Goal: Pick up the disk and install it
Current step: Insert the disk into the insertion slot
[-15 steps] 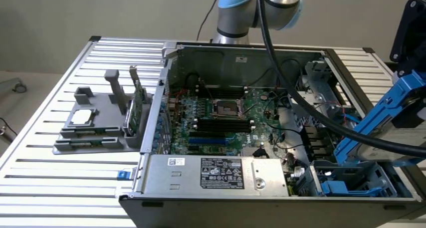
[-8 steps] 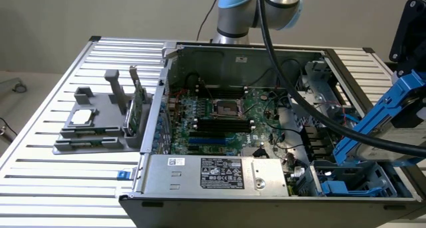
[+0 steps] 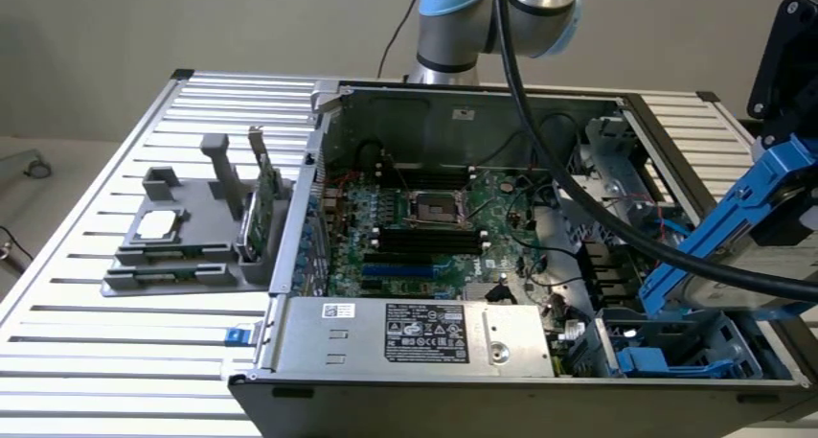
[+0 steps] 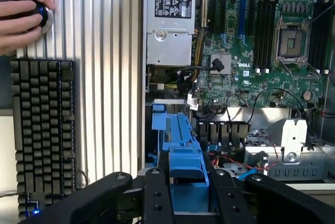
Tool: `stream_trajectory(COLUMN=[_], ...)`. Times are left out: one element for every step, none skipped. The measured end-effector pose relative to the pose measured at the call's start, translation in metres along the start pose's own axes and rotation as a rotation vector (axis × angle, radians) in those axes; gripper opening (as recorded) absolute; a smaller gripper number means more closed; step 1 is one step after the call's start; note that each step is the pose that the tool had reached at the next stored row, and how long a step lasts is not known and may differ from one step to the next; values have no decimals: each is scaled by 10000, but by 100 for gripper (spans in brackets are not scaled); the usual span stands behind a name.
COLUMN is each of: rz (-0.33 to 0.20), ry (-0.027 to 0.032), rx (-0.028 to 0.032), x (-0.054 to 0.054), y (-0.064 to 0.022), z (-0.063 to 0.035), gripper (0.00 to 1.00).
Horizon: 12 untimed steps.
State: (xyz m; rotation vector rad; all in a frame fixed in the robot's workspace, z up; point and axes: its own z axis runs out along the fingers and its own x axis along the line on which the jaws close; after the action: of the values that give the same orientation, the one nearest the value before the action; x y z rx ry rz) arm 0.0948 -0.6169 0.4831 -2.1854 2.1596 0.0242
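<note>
Clamps the disk [image 3: 738,216] by its blue frame in the gripper [image 4: 189,179], tilted, at four o'clock of the computer case [image 3: 511,406].

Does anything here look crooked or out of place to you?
Yes: the disk hangs steeply tilted in the jaws above the blue bay at the corner of the case on the exterior view's right, not seated in it. A thick black cable crosses in front of it. Nothing looks spilled or broken.
</note>
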Motion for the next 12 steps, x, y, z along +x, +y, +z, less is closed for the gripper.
stream_trajectory(rz=[-1, -2, -2, -2, -2, -2, -2, -1, -1, -1, -2, -2], ry=[10, 24, 24, 25, 26, 24, 26, 26, 25, 26, 26, 26], rx=[0, 0, 0, 0, 0, 0, 0, 0, 0, 0, 0, 0], x=[0, 0, 2, 2, 2, 1, 1, 0, 0, 0, -2, -3], y=[0, 1, 2, 3, 4, 5, 6, 8, 10, 13, 15, 18], z=[5, 21, 40, 58, 77, 94, 112, 130, 150, 168, 186, 204], gripper=[33, 33, 33, 33, 33, 33, 33, 33, 33, 33, 33, 33])
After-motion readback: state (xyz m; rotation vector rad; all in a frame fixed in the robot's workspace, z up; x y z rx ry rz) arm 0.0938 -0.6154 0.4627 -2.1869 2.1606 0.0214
